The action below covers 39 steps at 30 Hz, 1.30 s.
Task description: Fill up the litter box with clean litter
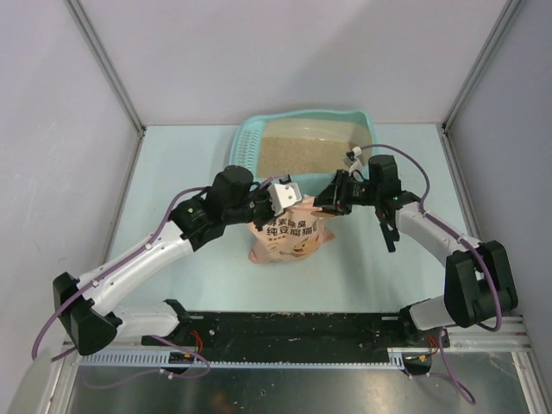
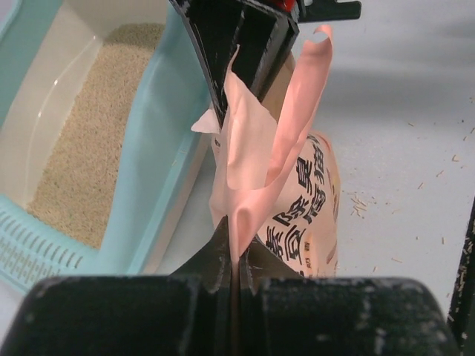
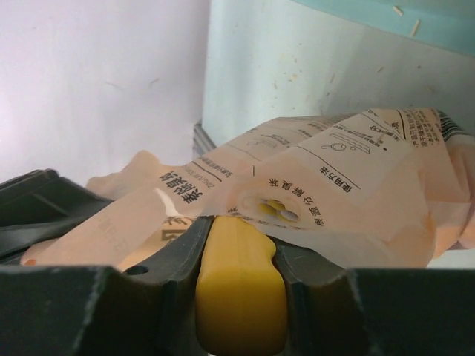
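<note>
Top external view: at far centre of pale tabletop (image 1: 172, 172), large light teal rectangular plastic litter box (image 1: 302, 118) w/ slotted grid at its left end. Inside, fine beige sand-like clean litter (image 1: 306, 151), spread over most of the floor right of the grid. Just in front of the box, upright pink-orange plastic bag (image 1: 285, 241) w/ black Chinese print, between both arms. At bag top from the left, left gripper (image 1: 293, 198); from the right, right gripper (image 1: 328, 205).

Left wrist view: left fingers (image 2: 208, 259) pressed together, pinching thin pink film of the bag mouth. Opposite, black right fingers (image 2: 215, 44) at another part of same film, w/ one flap curling free beside them. Box wall just beside the bag; touching or not, cannot tell.

Right wrist view: between right fingers, not fully closed, a yellow plastic piece (image 3: 239, 282), bag film lying over it. Cannot tell what this piece is. Behind the bag, teal box wall.
</note>
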### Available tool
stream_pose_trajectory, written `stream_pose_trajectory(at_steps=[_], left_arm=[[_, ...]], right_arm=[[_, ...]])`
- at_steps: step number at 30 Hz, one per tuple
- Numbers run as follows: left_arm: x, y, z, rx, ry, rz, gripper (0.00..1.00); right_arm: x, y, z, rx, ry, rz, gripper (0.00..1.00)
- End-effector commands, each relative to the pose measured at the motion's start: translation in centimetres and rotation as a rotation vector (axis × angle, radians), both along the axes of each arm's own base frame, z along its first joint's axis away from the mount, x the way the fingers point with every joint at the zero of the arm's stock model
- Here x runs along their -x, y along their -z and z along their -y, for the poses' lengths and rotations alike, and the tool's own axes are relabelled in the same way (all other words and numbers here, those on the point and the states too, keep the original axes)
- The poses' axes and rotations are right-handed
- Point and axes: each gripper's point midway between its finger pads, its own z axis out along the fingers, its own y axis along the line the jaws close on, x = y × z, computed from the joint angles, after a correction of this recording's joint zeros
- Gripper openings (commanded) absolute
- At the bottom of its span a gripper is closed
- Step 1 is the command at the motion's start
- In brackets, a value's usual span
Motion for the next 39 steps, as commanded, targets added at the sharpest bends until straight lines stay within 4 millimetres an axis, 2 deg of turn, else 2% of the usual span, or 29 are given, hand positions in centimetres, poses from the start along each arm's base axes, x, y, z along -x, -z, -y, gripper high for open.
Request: stream_pose_trajectory(at_steps=[1,7,9,12,13,15,18,21,23,25,27,28,29,30,32,33,35,36,38,39], left_arm=[[1.0,-11.0,1.2,0.221,0.141,0.334,0.0],[1.2,-11.2,0.9,0.146,0.218,0.499,0.0],[1.3,-10.8,0.6,0.113,0.237,0.55,0.0],[1.5,-9.5,0.5,0.075,0.242,0.561,0.0],[1.7,-9.3,0.5,0.074,0.237,0.556,0.0],[1.9,-8.9,0.6,0.087,0.222,0.518,0.0],[1.9,-9.3,0.5,0.106,0.2,0.496,0.0],[1.9,-9.2,0.5,0.101,0.197,0.497,0.0],[1.9,-9.1,0.5,0.103,0.197,0.491,0.0],[2.0,-9.1,0.7,0.11,0.199,0.481,0.0],[1.9,-8.7,0.9,0.106,0.204,0.472,0.0],[1.8,-8.7,0.9,0.103,0.201,0.473,0.0],[1.8,-8.5,0.8,0.101,0.201,0.471,0.0],[1.9,-8.8,0.8,0.107,0.199,0.474,0.0],[1.9,-9.1,0.7,0.112,0.196,0.476,0.0],[2.0,-9.3,0.7,0.117,0.196,0.476,0.0],[1.9,-9.4,0.8,0.122,0.193,0.471,0.0],[1.9,-9.3,0.8,0.12,0.192,0.472,0.0],[1.8,-9.0,0.7,0.113,0.186,0.47,0.0],[1.8,-9.0,0.6,0.112,0.184,0.473,0.0]], right_arm=[[0.0,-3.3,1.5,-0.102,-0.04,0.006,0.0],[-0.7,-5.4,5.7,-0.19,-0.058,0.03,0.0],[-0.9,-5.5,7.1,-0.207,-0.051,0.023,0.0],[-0.1,-5.7,8.3,-0.231,-0.082,0.009,0.0],[-0.1,-5.5,9.4,-0.233,-0.052,-0.022,0.0],[0.0,-5.1,9.8,-0.198,-0.049,0.035,0.0],[-0.2,-3.7,9.6,-0.173,-0.035,-0.003,0.0],[-1.0,-5.7,11.1,-0.192,0.016,0.064,0.0],[-1.5,-5.7,11.8,-0.17,0.068,0.072,0.0],[-1.5,-4.9,10.5,-0.145,0.059,0.059,0.0],[-0.6,-4.9,7.9,-0.158,-0.003,0.061,0.0],[-0.8,-5.8,7.6,-0.174,-0.023,0.117,0.0],[-0.6,-6.2,7.7,-0.186,-0.035,0.117,0.0],[-0.8,-6.5,8.7,-0.191,-0.018,0.112,0.0],[-0.3,-6.0,10.6,-0.164,0.017,0.079,0.0],[-0.1,-4.8,11.0,-0.133,0.052,0.03,0.0],[0.0,-3.1,9.6,-0.123,0.035,-0.015,0.0],[-0.6,-4.1,7.5,-0.14,-0.012,0.112,0.0],[-1.2,-4.4,7.1,-0.178,-0.007,0.074,0.0],[-1.5,-5.1,8.1,-0.199,-0.008,0.063,0.0]])
